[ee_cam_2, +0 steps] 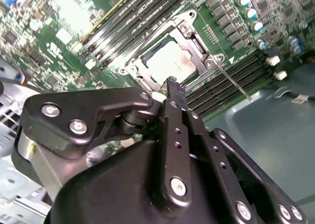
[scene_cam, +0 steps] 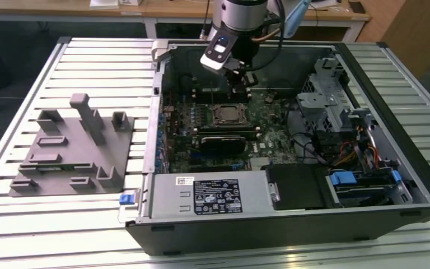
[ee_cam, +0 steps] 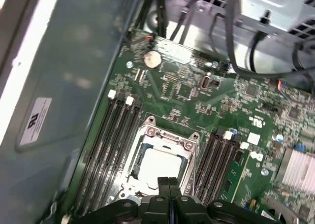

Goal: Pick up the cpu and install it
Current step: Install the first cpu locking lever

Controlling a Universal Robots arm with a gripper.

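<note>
The cpu (ee_cam: 160,166) sits flat in the motherboard socket (ee_cam: 147,135), pale top showing in both wrist views. My tool (ee_cam_2: 172,88) hovers just above it, fingers pinched together, gripping nothing. I judge the placement done; the socket frame looks unlatched.

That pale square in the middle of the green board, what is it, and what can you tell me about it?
That is the cpu, a thin flat square chip with a pale silver-white top that looks like metal. It lies flat inside the metal socket frame on the green board, with rows of dark memory slots on both sides. Both wrist views show it seated there. The hand hovers close above its edge with fingers pressed together, holding nothing; whether it touches the chip cannot be told.
</note>
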